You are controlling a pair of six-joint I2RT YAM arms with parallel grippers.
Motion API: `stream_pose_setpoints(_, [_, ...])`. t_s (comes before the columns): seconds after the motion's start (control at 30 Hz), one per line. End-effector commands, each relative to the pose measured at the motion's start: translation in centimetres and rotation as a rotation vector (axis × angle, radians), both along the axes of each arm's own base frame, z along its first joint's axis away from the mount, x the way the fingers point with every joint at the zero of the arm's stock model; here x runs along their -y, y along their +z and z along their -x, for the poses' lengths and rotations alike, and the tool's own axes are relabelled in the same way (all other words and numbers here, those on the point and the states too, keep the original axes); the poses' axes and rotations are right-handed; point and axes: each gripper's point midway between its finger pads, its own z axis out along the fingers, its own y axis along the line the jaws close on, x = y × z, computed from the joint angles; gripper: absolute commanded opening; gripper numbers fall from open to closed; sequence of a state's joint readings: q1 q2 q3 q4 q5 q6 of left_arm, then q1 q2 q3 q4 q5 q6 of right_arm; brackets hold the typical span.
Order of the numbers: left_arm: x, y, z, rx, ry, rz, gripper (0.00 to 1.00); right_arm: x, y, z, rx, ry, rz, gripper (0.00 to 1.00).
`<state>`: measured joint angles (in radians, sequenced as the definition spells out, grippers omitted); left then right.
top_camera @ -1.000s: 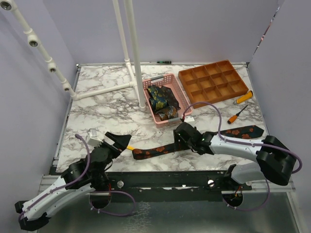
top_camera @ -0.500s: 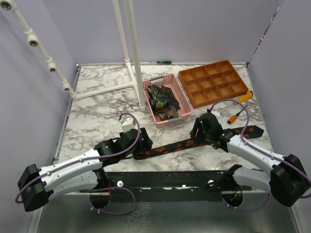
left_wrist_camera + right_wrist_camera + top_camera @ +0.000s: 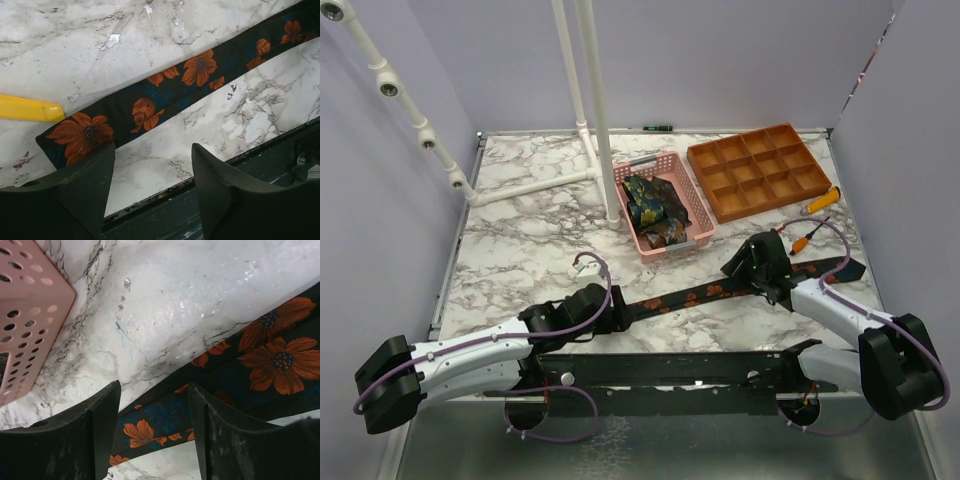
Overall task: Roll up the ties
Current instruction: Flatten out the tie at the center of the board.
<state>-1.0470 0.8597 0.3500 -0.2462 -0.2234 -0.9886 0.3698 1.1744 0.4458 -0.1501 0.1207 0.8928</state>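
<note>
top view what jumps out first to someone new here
A long dark tie with orange flowers lies stretched along the near edge of the table, left fingers open at one end and right fingers open farther along it. Behind it, a pink basket holds folded ties.

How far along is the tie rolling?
Done, apparently: paisley ties sit bundled in the pink basket. In hand: the flowered tie lies flat and unrolled on the table; the left gripper is open at its narrow end, the right gripper open over it further along. Left: rolling that whole tie.
</note>
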Motion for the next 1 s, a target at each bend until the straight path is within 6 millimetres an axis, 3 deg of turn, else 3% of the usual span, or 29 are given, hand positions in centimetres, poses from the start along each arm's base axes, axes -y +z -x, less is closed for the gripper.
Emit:
stream_pose_setpoints(0.0, [0.1, -0.1, 0.0, 0.007, 0.011, 0.024, 0.64, 3.1, -4.0, 4.6, -0.170, -0.123, 0.032, 0.61])
stream_pose_setpoints(0.23, [-0.6, 0.6, -1.6, 0.068, 0.049, -0.054, 0.64, 4.8, -2.7, 5.5, -0.110, -0.227, 0.030, 0.62])
stream_pose_setpoints(0.37, [-2.1, 1.7, -2.4, 0.097, 0.124, -0.092, 0.64, 3.8, -0.7, 4.9, -0.024, -0.131, -0.003, 0.63])
stream_pose_setpoints(0.5, [-3.5, 4.2, -2.9, 0.144, 0.211, -0.022, 0.63, -0.6, 3.2, 3.6, 0.130, 0.140, -0.128, 0.62])
stream_pose_setpoints(0.6, [-4.6, 5.4, -3.2, 0.183, 0.287, 0.052, 0.59, -5.3, 6.7, 3.7, 0.256, 0.396, -0.275, 0.51])
stream_pose_setpoints(0.7, [-5.6, 4.2, -3.4, 0.179, 0.350, 0.076, 0.50, -8.7, 9.1, 4.3, 0.334, 0.555, -0.366, 0.41])
stream_pose_setpoints(0.8, [-5.8, 2.6, -3.5, 0.157, 0.388, 0.083, 0.41, -11.2, 10.1, 4.8, 0.351, 0.642, -0.381, 0.37])
stream_pose_setpoints(0.97, [-7.1, 1.2, -4.3, 0.156, 0.472, 0.068, 0.26, -12.8, 10.5, 4.7, 0.351, 0.664, -0.375, 0.36])
